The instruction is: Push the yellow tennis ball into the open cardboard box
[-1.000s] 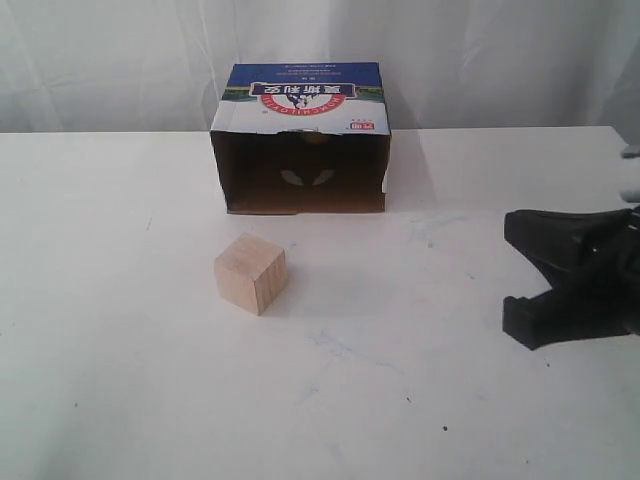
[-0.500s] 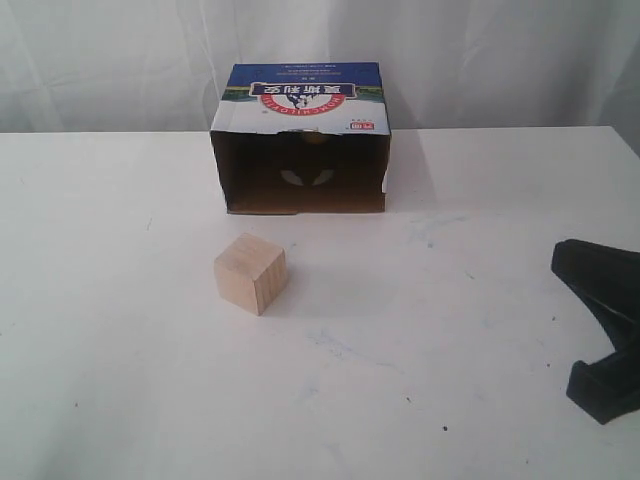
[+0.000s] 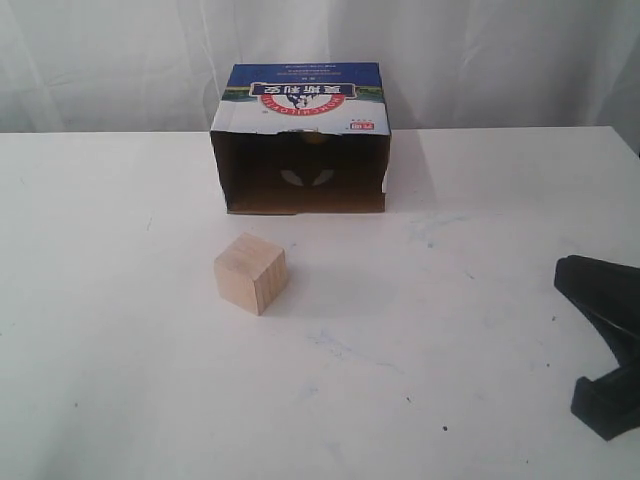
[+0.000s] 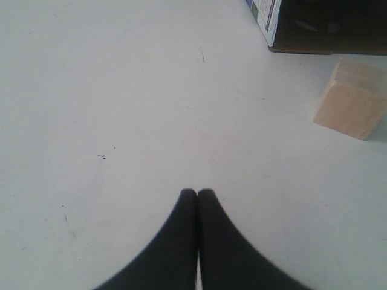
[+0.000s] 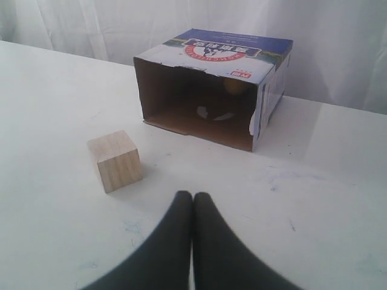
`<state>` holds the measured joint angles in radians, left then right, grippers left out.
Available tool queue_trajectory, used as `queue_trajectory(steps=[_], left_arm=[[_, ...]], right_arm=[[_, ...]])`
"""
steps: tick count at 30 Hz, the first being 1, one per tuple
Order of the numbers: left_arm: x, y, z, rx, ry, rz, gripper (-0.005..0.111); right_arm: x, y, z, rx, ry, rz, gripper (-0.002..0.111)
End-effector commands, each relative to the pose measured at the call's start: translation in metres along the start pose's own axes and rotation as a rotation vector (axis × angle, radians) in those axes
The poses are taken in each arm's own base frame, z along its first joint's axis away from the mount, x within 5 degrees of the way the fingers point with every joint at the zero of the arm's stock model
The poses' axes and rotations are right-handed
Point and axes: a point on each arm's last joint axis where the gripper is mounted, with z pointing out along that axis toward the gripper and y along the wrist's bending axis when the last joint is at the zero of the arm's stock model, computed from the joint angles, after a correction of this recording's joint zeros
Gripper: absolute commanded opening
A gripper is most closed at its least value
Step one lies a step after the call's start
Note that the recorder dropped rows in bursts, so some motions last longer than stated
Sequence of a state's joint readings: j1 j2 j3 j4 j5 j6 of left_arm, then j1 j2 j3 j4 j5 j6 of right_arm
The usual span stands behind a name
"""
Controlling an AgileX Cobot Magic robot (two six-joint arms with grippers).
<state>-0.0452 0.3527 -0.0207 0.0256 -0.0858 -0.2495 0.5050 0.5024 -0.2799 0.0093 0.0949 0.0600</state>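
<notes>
The open cardboard box (image 3: 300,95) lies on its side at the back of the table, its dark opening facing the front. A dim yellowish round shape deep inside, up near the back wall, looks like the yellow tennis ball (image 5: 234,86), faint in the exterior view too (image 3: 315,137). My right gripper (image 5: 193,194) is shut and empty, far right of the box at the exterior view's edge (image 3: 622,350). My left gripper (image 4: 197,193) is shut over bare table, with a corner of the box (image 4: 266,15) in its view.
A pale wooden cube (image 3: 250,273) stands on the white table (image 3: 120,350) in front of the box, a little to its left; it also shows in both wrist views (image 4: 354,99) (image 5: 115,160). A white curtain hangs behind.
My right gripper has drawn back to the right and toward the front edge, away from the box. Box and cube have not moved.
</notes>
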Motion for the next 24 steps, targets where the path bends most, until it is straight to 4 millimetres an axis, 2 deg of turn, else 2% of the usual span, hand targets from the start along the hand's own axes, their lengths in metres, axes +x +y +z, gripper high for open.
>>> queue_trajectory(steps=[1,6,11,13,16,21,24], left_arm=[[0.003,0.0,0.0,0.004,0.013,0.002,0.0],[0.003,0.0,0.0,0.004,0.013,0.002,0.0],[0.003,0.0,0.0,0.004,0.013,0.002,0.0],[0.003,0.0,0.0,0.004,0.013,0.002,0.0],[0.003,0.0,0.0,0.004,0.013,0.002,0.0],[0.003,0.0,0.0,0.004,0.013,0.002,0.0],[0.003,0.0,0.0,0.004,0.013,0.002,0.0]], right_arm=[[0.006,-0.001,-0.01,0.0,-0.054,0.004,0.0],[0.027,-0.003,-0.025,0.0,-0.122,0.004,0.0],[0.057,-0.005,-0.029,-0.006,-0.221,0.004,0.0],[0.053,-0.004,-0.032,-0.011,-0.298,0.004,0.0],[0.063,-0.007,-0.033,0.023,-0.211,0.008,0.0],[0.065,-0.012,-0.041,0.12,-0.234,0.019,0.0],[0.075,-0.016,-0.04,0.192,-0.127,0.038,0.0]])
